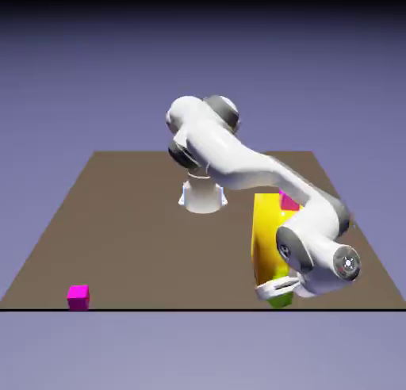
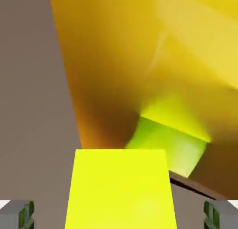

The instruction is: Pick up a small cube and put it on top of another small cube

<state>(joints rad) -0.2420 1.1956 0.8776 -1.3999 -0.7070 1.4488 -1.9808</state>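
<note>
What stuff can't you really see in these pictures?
- The small lime-green cube in the exterior view: the arm covers all but a sliver.
- The big yellow block: the arm hides its right side there; the hand view cuts it off at the top and right edges.
- A magenta cube on top of the block: only a corner shows.
- The gripper: only its finger tips show, at the hand view's bottom edge.

The small lime-green cube (image 2: 121, 188) fills the space between the two grey fingertips (image 2: 19, 215), with the big yellow block (image 2: 139, 51) behind it.
</note>
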